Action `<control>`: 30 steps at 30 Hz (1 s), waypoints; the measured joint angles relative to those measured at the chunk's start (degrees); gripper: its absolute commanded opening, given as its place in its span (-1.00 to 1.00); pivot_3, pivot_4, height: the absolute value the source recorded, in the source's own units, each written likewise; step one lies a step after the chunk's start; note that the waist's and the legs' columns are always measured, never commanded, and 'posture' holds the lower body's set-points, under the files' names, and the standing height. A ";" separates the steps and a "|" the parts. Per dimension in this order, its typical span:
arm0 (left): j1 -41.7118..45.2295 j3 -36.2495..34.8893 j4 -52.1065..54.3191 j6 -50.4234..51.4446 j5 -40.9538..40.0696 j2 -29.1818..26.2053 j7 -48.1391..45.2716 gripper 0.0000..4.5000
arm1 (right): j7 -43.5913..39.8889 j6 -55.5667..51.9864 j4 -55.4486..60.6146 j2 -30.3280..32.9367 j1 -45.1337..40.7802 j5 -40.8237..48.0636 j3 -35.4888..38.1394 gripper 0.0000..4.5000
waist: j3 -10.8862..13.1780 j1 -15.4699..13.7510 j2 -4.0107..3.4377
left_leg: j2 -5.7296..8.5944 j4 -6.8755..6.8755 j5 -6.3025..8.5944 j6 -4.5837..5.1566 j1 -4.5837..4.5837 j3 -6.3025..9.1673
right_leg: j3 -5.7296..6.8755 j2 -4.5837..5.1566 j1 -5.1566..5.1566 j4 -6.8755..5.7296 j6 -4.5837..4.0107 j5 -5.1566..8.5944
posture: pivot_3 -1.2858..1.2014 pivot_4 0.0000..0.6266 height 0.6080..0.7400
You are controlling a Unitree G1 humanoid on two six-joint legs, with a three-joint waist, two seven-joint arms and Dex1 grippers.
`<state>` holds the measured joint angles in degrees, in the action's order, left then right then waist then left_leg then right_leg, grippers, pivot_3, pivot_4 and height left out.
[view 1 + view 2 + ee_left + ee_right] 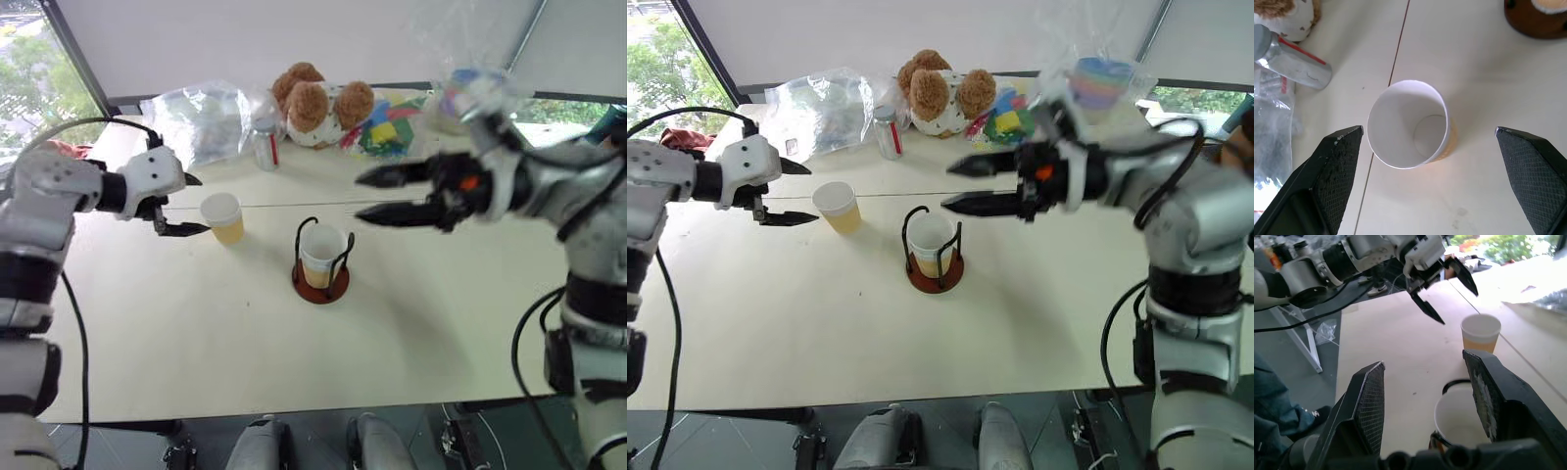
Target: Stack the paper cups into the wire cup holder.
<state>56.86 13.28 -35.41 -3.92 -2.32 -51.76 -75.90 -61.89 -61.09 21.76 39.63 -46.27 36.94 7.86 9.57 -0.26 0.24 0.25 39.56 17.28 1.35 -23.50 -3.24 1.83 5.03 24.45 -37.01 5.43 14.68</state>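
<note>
Wire cup holder (pixel 322 257) upright near middle of the table (pixel 196 343), on round reddish-brown base. Paper cup in holder (pixel 321 254) seated inside the wire loops, white rim up, tan lower part visible thru the wires; can't tell if more than one cup nested there.

Loose paper cup (pixel 223 216) upright on table, to robot's left of holder and a bit further back, apart from it. Seen from above in left wrist view: white inside, nothing in it.

Left gripper (pixel 182 205) wide open, holding nothing. A little higher than loose cup's rim, just beside it on robot's left side, not touching; cup in line w/ the gap between both fingers in left wrist view.

Right gripper (pixel 364 197) open, holding nothing. Pointing toward robot's left, up above table, over and slightly behind the holder, clear of it.

At back of table: teddy bear (pixel 315 102), small bottle (pixel 266 140), clear plastic bag (pixel 201 119), coloured blocks (pixel 387 127). Pastel cup stack in clear plastic (pixel 1100 83) behind right arm.
</note>
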 measured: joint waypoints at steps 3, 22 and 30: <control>3.65 1.91 -7.08 -4.49 2.76 2.94 -2.22 1.00 | 5.14 -1.56 4.25 0.17 3.17 1.72 2.28 0.21 | 0.01 -0.32 0.01 | 0.00 0.00 0.02 0.04 -0.01 0.00 | 0.01 0.00 0.01 0.02 0.03 0.02 | 0.03 -0.52 1.00; 14.78 6.06 -33.65 -21.32 16.04 12.28 -1.40 -0.97 | 19.72 -4.19 9.48 2.65 10.11 10.69 8.30 0.23 | 0.13 -0.43 0.27 | -0.02 0.16 0.12 0.20 -0.10 0.07 | 0.04 0.01 0.00 0.01 0.04 0.02 | 0.03 -0.52 1.00; 26.72 3.91 -24.55 -9.42 1.46 15.84 -14.72 -0.97 | 16.61 -3.37 9.06 12.04 16.87 12.17 10.74 0.23 | 0.21 -0.65 0.41 | 0.05 0.54 0.21 0.36 -0.72 0.43 | 0.19 0.04 0.15 0.08 0.05 0.02 | 0.03 -0.52 1.00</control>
<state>83.58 17.19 -59.95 -13.35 -0.87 -35.92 -90.62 -45.28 -64.46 30.82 51.68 -29.40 49.11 18.60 9.78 -0.90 0.65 0.30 40.09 17.48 1.71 -24.22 -2.81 2.01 5.07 24.60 -36.93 5.48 14.70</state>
